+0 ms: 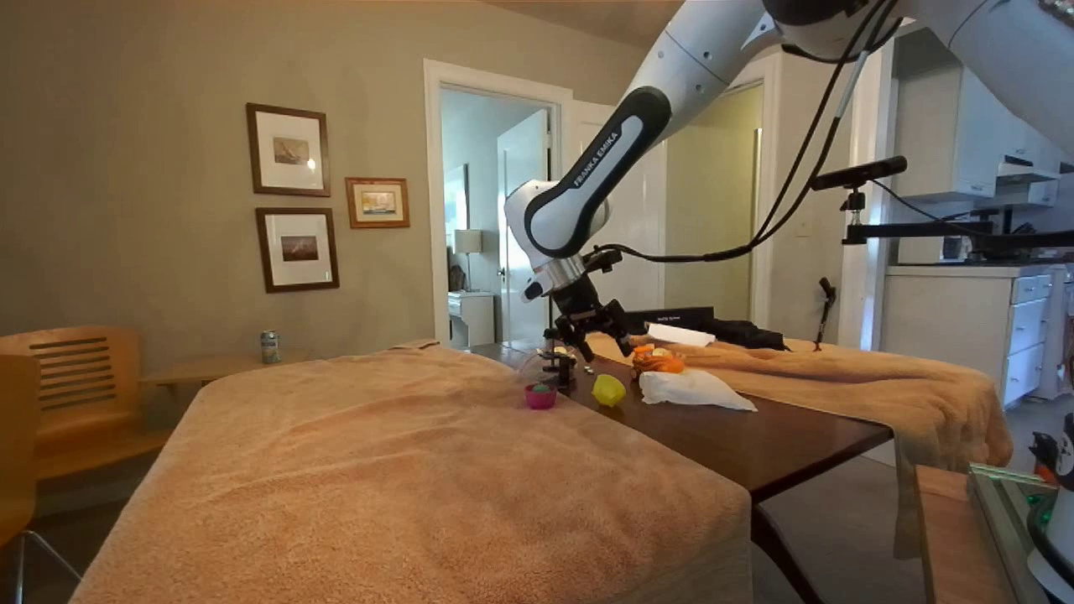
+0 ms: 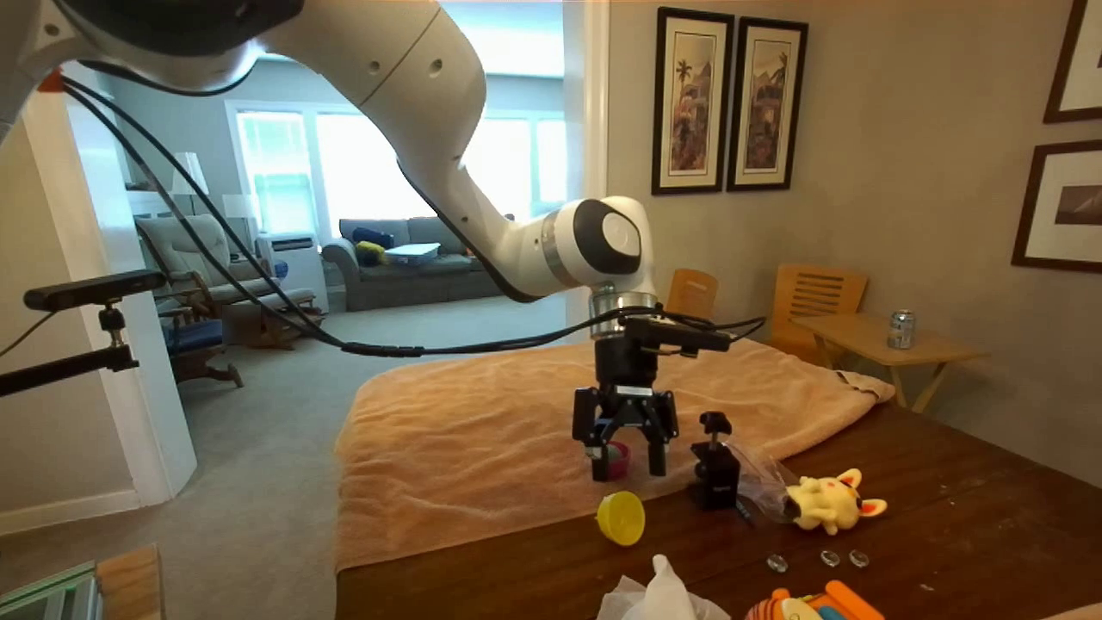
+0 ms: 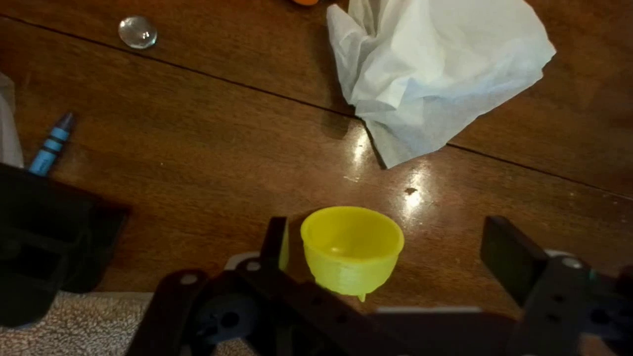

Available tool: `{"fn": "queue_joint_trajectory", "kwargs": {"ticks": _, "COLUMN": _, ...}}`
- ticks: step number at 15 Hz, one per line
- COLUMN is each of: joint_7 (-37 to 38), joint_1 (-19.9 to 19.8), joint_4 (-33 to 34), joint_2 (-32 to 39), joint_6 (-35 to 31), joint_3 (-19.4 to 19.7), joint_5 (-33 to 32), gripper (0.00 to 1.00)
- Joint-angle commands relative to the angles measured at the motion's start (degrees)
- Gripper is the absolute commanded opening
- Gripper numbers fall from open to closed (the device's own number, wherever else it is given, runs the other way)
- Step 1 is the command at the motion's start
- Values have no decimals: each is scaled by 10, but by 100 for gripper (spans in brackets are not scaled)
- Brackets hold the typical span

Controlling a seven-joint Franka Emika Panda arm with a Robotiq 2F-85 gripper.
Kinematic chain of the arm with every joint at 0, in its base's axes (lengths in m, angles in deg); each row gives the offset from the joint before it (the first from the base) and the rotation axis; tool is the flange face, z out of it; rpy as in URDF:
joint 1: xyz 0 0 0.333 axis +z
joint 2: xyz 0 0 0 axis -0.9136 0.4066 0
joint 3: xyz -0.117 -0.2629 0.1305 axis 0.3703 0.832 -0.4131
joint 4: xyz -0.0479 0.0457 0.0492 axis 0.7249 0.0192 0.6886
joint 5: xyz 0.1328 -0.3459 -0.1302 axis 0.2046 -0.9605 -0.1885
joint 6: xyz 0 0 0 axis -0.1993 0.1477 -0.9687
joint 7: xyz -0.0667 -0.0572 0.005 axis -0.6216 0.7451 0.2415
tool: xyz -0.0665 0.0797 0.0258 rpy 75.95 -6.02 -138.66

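- The surface [image 2: 482,581] was a dark brown wooden tabletop, filling the near right of the scene in an exterior view.
- A rumpled peach-coloured towel [image 2: 465,456] covered the part of it on the far left.
- The robot arm [image 2: 430,120], white with black trim, reached in from the left and bent down over the place where towel met bare wood.
- The black gripper [image 2: 628,469] pointed down at the arm's end, its two fingers spread wide apart and holding nothing.
- A crumpled white cloth [image 3: 435,74], possibly tissue, lay on the bare wood, on the near side of the gripper in an exterior view.
- A cream plush toy [image 2: 826,504] with orange inside its ears lay to the right.
- A black clamp [image 2: 716,474] stood upright between the gripper and the plush toy, at the towel's edge.
- An orange toy [image 2: 818,603] with blue and striped parts, cut off by the frame, lay at the near right.
- A yellow cup [image 3: 351,267] lay tipped on the bare wood below the gripper, near the fingertips but not touching them.
- A pink cup [image 1: 539,398] with something green inside stood on the towel, left of the yellow cup in an exterior view.
- A blue crayon [image 3: 49,148] lay just beside the clamp.
- Three clear, rounded glass pieces [image 2: 830,558] lay between the plush toy and the orange toy.
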Motion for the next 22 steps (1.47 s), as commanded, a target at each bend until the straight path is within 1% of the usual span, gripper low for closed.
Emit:
{"fn": "queue_joint_trajectory", "kwargs": {"ticks": 1, "joint_7": 1, "joint_1": 14, "joint_4": 21, "joint_2": 28, "joint_6": -17, "joint_3": 2, "joint_5": -26, "gripper": 100}}
{"fn": "queue_joint_trajectory", "kwargs": {"ticks": 7, "joint_7": 6, "joint_1": 32, "joint_4": 22, "joint_2": 45, "joint_6": -25, "joint_3": 2, "joint_5": -35, "gripper": 100}}
{"fn": "queue_joint_trajectory", "kwargs": {"ticks": 13, "joint_7": 9, "joint_1": 44, "joint_4": 19, "joint_2": 49, "joint_6": -19, "joint_3": 4, "joint_5": -42, "gripper": 100}}
{"fn": "queue_joint_trajectory", "kwargs": {"ticks": 18, "joint_7": 11, "joint_1": 50, "joint_4": 14, "joint_2": 48, "joint_6": -17, "joint_3": 8, "joint_5": -59, "gripper": 100}}
{"fn": "queue_joint_trajectory", "kwargs": {"ticks": 22, "joint_7": 16, "joint_1": 48, "joint_4": 0, "joint_2": 44, "joint_6": -27, "joint_3": 7, "joint_5": -63, "gripper": 100}}
